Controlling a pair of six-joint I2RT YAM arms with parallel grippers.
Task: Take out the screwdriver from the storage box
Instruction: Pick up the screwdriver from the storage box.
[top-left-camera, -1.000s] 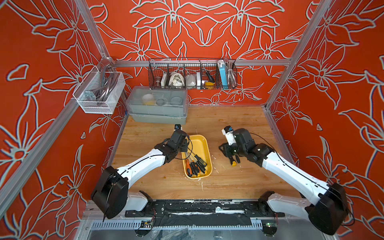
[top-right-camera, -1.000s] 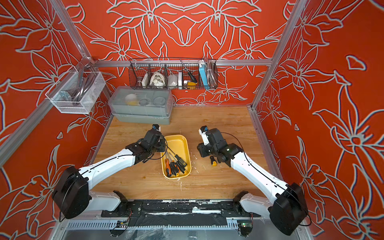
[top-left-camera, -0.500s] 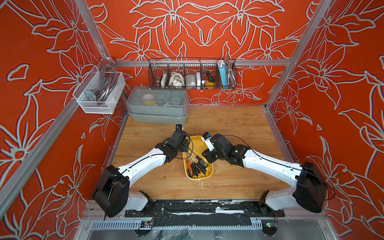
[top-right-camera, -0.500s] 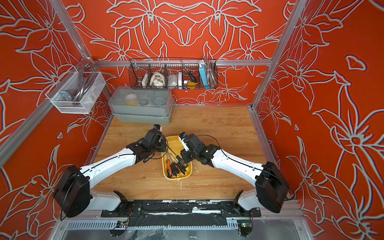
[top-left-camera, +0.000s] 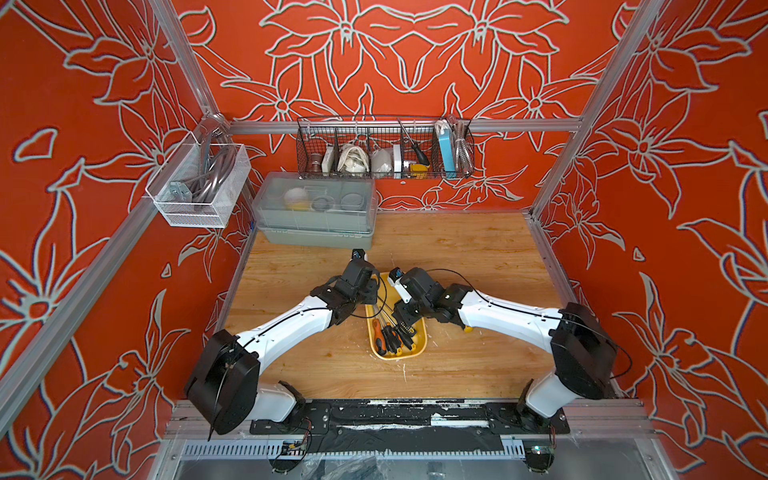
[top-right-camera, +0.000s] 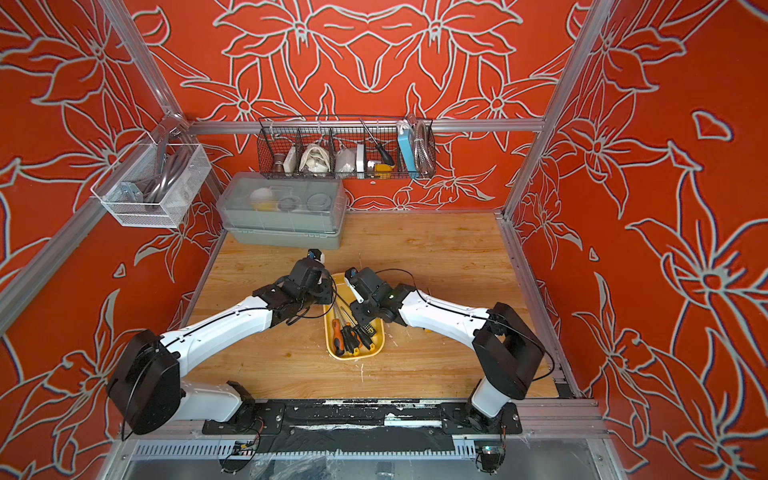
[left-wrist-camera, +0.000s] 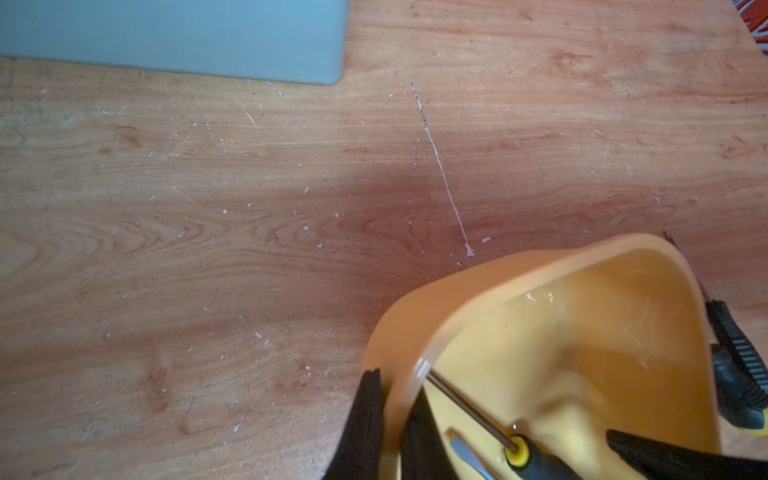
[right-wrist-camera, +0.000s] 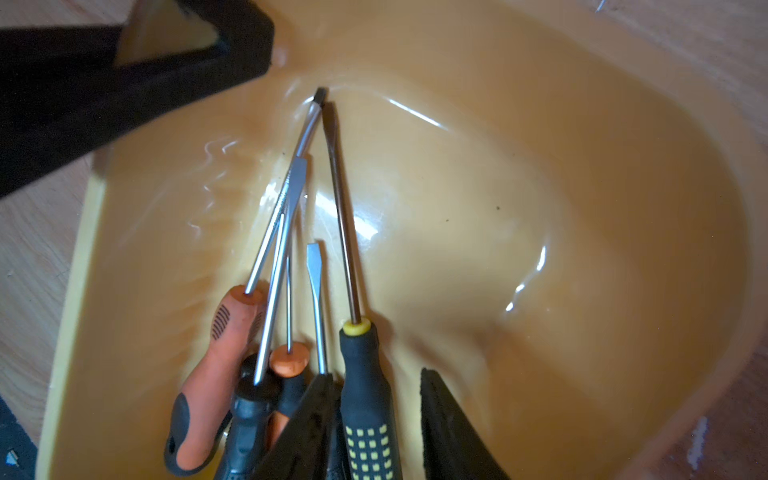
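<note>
left hand (left-wrist-camera: 395, 395) pinches the shallow yellow plastic tray (left-wrist-camera: 519, 262); right hand (right-wrist-camera: 374, 379), unclenched astride the black-and-yellow-handled screwdriver (right-wrist-camera: 361, 353), could snag neighbouring screwdrivers (right-wrist-camera: 224, 332).

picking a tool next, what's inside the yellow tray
Five screwdrivers lie in the yellow tray, shafts fanned together: an orange-handled one, a black-and-yellow one and three others. The right fingers cover some handles and the floor beneath.

Fyi, in the right wrist view the black-and-yellow-handled screwdriver (right-wrist-camera: 360, 361) and the black-handled screwdrivers (right-wrist-camera: 216, 353) beside it run off the frame edge, butt ends unseen. In both top views, the two black robot wrists (top-left-camera: 419, 286) cover the 12 o'clock end of the shallow yellow plastic tray (top-left-camera: 419, 345).
</note>
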